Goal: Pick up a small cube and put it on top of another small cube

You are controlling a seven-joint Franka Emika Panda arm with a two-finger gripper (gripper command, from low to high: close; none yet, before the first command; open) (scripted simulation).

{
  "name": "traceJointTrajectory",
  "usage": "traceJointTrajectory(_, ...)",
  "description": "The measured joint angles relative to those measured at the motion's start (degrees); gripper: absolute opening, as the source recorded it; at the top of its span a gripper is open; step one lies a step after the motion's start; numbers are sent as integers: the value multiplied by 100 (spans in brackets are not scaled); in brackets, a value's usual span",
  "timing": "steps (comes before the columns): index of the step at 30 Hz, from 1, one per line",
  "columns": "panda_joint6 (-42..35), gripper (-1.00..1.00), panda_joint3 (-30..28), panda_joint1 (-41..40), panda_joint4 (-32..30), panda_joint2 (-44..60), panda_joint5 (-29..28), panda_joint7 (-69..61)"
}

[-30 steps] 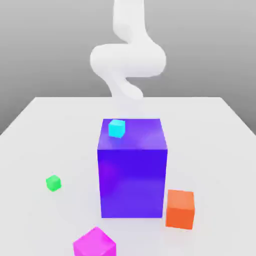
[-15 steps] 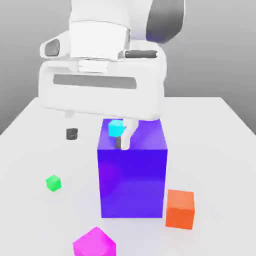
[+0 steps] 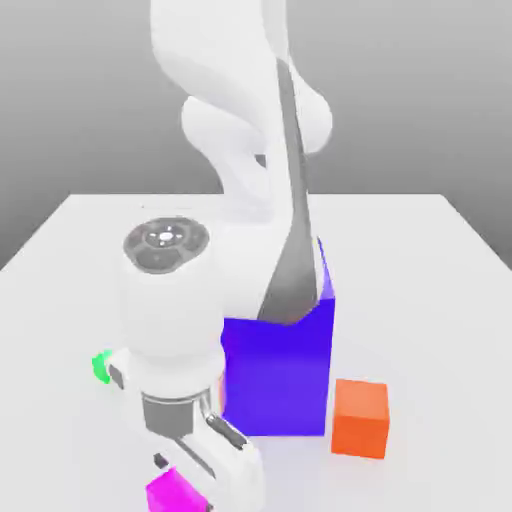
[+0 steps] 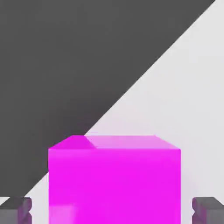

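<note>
Four cubes show in the exterior view on the white table (image 3: 440,260). The white arm (image 3: 235,140) bends forward and down over the scene, its wrist and hand low at the near edge toward the exterior view's left. The gripper (image 3: 185,490) reaches down onto the magenta cube (image 3: 172,493), which sits at the very front of the table, partly covered by the hand. The tiny green cube (image 3: 101,366) peeks out from behind the wrist, on the table farther back and just to the exterior view's left of the hand, apart from the magenta cube. The big blue-violet cube (image 3: 285,375) stands in the middle, its upper part hidden by the arm, and the orange cube (image 3: 361,418) rests near its lower corner on the exterior view's right.

From the hand view, the magenta cube (image 4: 114,181) sits squarely between the two dark fingertips (image 4: 15,209), one at each side of it. A narrow gap shows between each pad and the cube's face, so the jaws bracket the cube without visibly pressing it. White table and dark background lie beyond.
</note>
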Motion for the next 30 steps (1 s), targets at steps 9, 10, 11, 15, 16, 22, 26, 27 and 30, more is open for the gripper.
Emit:
traceJointTrajectory(9, -428, -100, 28, -21, -82, -514, 35, -23)
traceJointTrajectory(10, -595, -100, 36, -28, -115, -713, 48, -32)
traceJointTrajectory(11, -682, -100, -21, -71, -224, -908, 38, -15)
traceJointTrajectory(15, -682, -100, -509, -431, -990, -1671, -129, 195)
traceJointTrajectory(16, -668, -100, -637, -541, -1195, -1864, -181, 257)
traceJointTrajectory(22, -574, -100, -1099, -1622, -2437, -3025, -442, 595)
traceJointTrajectory(26, -447, -100, -1427, -2028, -3194, -3663, -484, 718)
traceJointTrajectory(27, -307, -100, -1471, -2041, -3253, -3583, -439, 695)
traceJointTrajectory(30, 233, -100, -1536, -1969, -3288, -3071, -183, 525)
